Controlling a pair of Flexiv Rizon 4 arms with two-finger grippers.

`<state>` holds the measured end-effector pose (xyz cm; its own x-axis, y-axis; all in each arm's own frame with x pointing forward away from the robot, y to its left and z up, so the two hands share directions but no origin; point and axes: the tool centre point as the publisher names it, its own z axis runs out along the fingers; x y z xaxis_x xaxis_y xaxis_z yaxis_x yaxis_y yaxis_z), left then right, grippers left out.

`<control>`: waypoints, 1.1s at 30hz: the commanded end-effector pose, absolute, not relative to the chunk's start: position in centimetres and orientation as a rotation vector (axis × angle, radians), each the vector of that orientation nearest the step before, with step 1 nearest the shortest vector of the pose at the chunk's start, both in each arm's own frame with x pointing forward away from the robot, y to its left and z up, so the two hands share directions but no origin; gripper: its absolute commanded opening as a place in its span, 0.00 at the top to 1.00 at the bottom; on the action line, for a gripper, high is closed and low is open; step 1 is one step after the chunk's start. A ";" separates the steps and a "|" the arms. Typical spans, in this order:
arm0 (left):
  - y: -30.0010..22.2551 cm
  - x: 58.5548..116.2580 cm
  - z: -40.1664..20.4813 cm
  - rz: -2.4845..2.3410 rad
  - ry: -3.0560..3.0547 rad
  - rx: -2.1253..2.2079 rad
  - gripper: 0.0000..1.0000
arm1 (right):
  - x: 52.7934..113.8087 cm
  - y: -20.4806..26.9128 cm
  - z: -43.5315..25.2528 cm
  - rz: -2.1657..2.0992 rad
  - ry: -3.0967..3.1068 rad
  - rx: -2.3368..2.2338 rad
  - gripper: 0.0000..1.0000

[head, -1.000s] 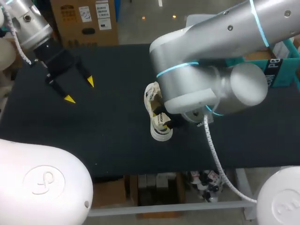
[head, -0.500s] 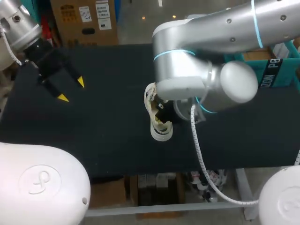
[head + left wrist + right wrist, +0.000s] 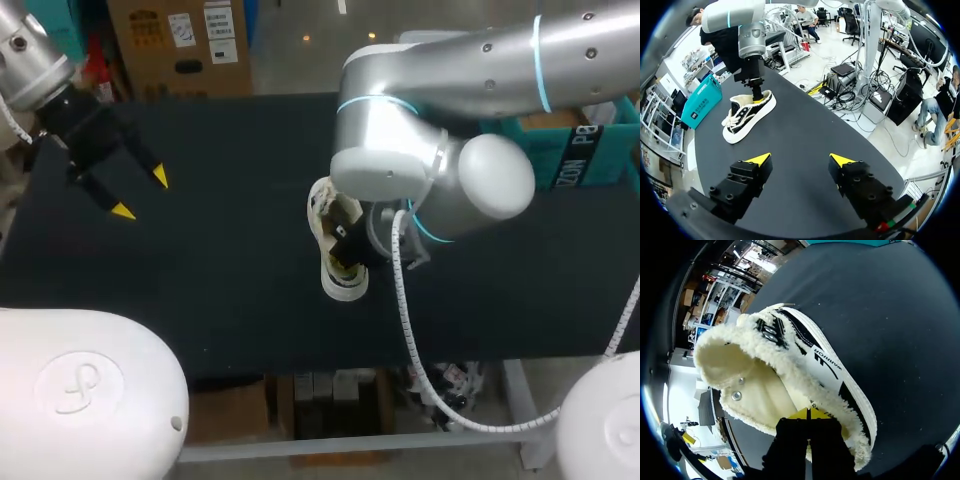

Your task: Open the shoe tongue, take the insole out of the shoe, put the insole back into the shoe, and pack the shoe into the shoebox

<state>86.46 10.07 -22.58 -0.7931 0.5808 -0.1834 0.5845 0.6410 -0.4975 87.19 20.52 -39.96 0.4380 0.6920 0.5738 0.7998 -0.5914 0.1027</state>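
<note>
Right wrist view, right jaws pressed together inside the heel opening of the shoe (image 3: 827, 371), shoe sole-down on the dark tabletop (image 3: 890, 305), left jaws spread above the tabletop, well apart.

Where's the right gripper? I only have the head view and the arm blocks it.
Observer: The right wrist view shows the right gripper down inside the shoe opening, at the heel end.
Operator: Open or shut?
Observer: Shut. Its yellow fingertips are pressed together, and I can see nothing between them.
Operator: Is the shoe tipped?
Observer: No. The left wrist view shows it sitting on its sole on the table.
</note>
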 end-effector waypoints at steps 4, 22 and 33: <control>9.9 86.3 -22.5 -0.867 2.835 1.016 0.24 | 86.6 19.8 -37.1 -0.961 -1.302 -2.412 1.00; 9.7 85.9 -20.9 -0.860 2.799 1.035 0.23 | 86.6 17.7 -32.7 -1.193 -1.365 -1.954 1.00; 10.2 85.8 -20.4 -0.857 2.793 1.014 0.23 | 88.6 17.3 -30.7 -1.074 -1.397 -1.777 0.92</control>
<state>86.03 10.12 -20.48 -0.7835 0.5801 -0.2227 0.6052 0.6309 -0.4855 88.29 18.40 -31.40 0.1258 0.4974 0.8584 0.8460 -0.5057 0.1691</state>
